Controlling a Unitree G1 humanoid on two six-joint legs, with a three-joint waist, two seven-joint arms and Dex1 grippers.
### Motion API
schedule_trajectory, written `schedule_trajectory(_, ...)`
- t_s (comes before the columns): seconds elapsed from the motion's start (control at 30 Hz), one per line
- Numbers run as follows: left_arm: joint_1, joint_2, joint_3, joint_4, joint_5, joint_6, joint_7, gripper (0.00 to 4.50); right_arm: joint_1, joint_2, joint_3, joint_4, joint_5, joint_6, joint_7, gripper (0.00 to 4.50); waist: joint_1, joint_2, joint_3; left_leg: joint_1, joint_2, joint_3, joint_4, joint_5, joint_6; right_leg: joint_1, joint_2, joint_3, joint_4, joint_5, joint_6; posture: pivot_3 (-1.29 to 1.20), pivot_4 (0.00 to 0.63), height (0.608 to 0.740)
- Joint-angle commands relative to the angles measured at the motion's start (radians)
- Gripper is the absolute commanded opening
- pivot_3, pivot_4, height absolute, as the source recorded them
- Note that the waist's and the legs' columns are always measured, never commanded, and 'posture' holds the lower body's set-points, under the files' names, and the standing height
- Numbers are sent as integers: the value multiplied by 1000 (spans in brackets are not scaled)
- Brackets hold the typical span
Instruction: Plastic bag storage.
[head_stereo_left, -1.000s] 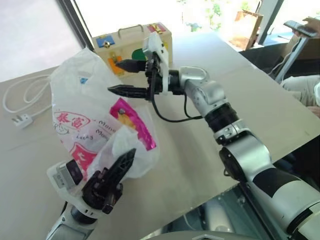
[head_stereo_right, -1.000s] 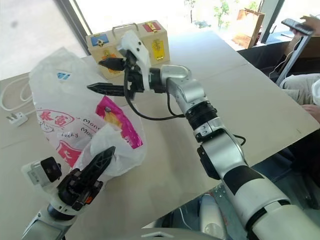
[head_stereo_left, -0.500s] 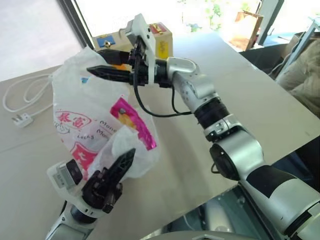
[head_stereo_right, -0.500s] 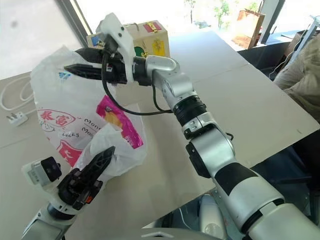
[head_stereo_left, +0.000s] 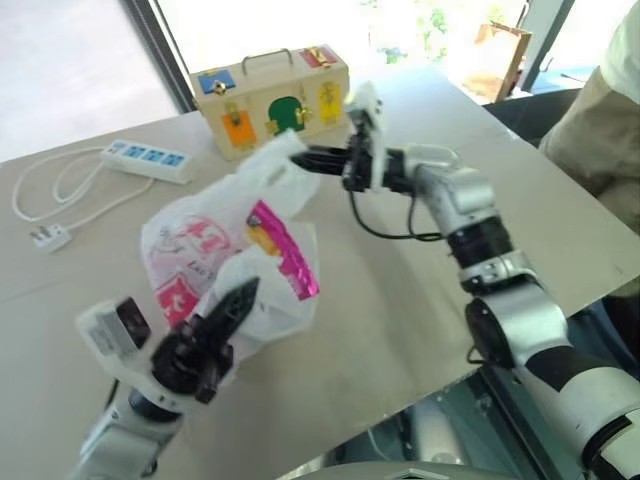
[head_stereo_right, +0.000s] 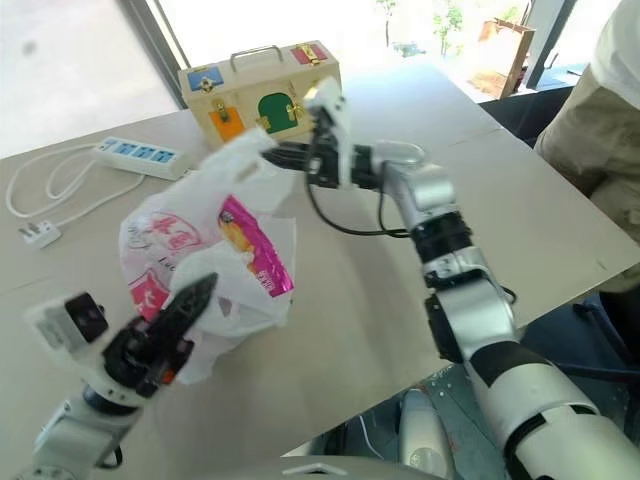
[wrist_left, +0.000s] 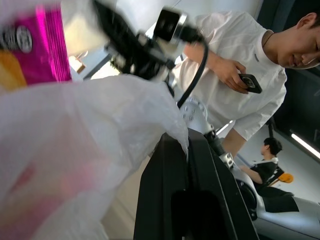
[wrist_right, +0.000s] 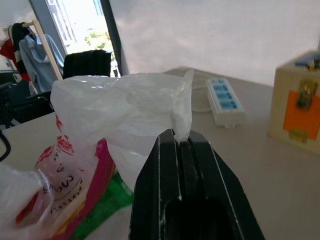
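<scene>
The plastic bag (head_stereo_left: 205, 250), crinkly translucent white with red print, hangs stretched above the table between my two grippers. A shiny magenta packet (head_stereo_left: 285, 250) shows through its side. My right gripper (head_stereo_left: 308, 157) is shut on the bag's upper far edge, the film pinched between its black fingers (wrist_right: 181, 150). My left gripper (head_stereo_left: 240, 298) is shut on the bag's lower near edge, with film bunched at its fingertips (wrist_left: 185, 145).
A wooden latch box (head_stereo_left: 270, 95) stands at the back of the table. A white power strip (head_stereo_left: 145, 160) and its cable (head_stereo_left: 50, 195) lie at the back left. A person (head_stereo_right: 600, 130) stands at the right table edge. The table's right half (head_stereo_left: 420, 290) is bare.
My right gripper closed on the bag's upper edge and pulled it to the right and lower. The bag collapsed into a smaller bundle, uncovering the power strip. My left gripper rose slightly.
</scene>
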Motion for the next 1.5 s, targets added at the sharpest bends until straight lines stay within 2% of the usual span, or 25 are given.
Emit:
schedule_trajectory(0.03,-111,54,87,10,-124,-21,65,0,-17,-51,-152,-103,138,187,-94,35,-2,0,0,0,0,0,1,0,0,0,0,0,0,0,0,0,150,740)
schedule_trajectory(0.17,-314,147,168,61,-301,-31,150,0,-62,-109,-354,-114,279,338,-260,35,-7,0,0,0,0,0,1,0,0,0,0,0,0,0,-1,0,150,740)
schedule_trajectory(0.3,-531,244,258,205,-365,-46,222,0,-115,-161,-465,-109,358,411,-378,35,-9,0,0,-1,0,0,1,0,0,-1,0,-1,0,0,0,0,150,740)
schedule_trajectory(0.5,-846,367,327,488,-335,-50,307,0,-215,-176,-632,-113,550,415,-476,35,-16,-1,1,-1,-1,-1,0,0,0,-2,0,-1,0,1,0,0,150,740)
schedule_trajectory(0.63,-933,398,325,609,-259,-15,292,0,-226,-181,-636,-110,593,393,-504,35,-34,-2,0,-1,-2,-4,1,0,0,-3,0,-3,1,1,0,0,150,740)
schedule_trajectory(0.73,-938,386,293,652,-177,12,282,0,-206,-178,-601,-112,578,364,-496,35,-42,-2,1,-1,-3,-6,1,0,0,-3,0,-3,1,1,0,0,150,740)
schedule_trajectory(0.87,-915,333,261,629,-98,43,250,0,-192,-181,-573,-110,567,324,-483,1172,-47,-1,1,-1,-3,-8,1,0,0,-4,0,-4,1,1,0,0,150,740)
schedule_trajectory(0.93,-883,314,253,620,-66,69,231,0,-184,-188,-555,-99,553,312,-467,2378,-52,-2,1,-1,-3,-9,2,0,0,-4,-1,-4,2,1,0,0,150,740)
schedule_trajectory(0.97,-851,310,245,614,-35,83,209,0,-175,-193,-542,-96,545,310,-451,2759,-54,-2,0,-1,-3,-9,2,0,0,-4,-1,-4,1,1,0,0,150,740)
schedule_trajectory(1.0,-830,308,240,609,-11,94,193,0,-168,-197,-532,-94,539,309,-440,3355,-59,-1,0,-1,-3,-9,2,0,0,-3,-1,-4,1,1,0,0,150,740)
schedule_trajectory(1.07,-741,290,231,583,36,122,139,552,-135,-215,-490,-97,507,305,-407,4336,-63,-2,0,-1,-4,-10,1,0,0,-3,-1,-3,1,1,0,0,150,740)
schedule_trajectory(1.13,-650,265,250,546,38,150,102,1239,-81,-240,-436,-126,476,314,-367,4500,-63,-1,0,0,-4,-10,1,0,0,-3,-1,-2,2,1,0,0,150,740)
schedule_trajectory(1.27,-440,218,368,390,-87,213,117,3164,100,-314,-296,-279,400,328,-298,4500,-62,-2,0,0,-4,-13,2,0,0,-4,0,-3,2,1,-1,0,150,740)
schedule_trajectory(1.37,-161,182,432,219,-123,296,70,4464,274,-354,-205,-398,328,283,-258,4500,-61,-1,0,0,-4,-13,1,0,0,-4,0,-2,1,1,-1,0,150,740)
schedule_trajectory(1.43,63,144,428,93,43,296,28,4464,403,-382,-155,-469,280,225,-211,4500,-58,0,0,1,-5,-12,-1,0,1,-4,-1,-2,1,1,-1,0,150,740)
schedule_trajectory(1.5,279,73,368,12,293,238,18,4464,553,-399,-108,-509,195,85,-167,4500,-50,0,0,2,-6,-11,-1,0,1,-4,-2,-1,-1,1,-1,0,150,740)
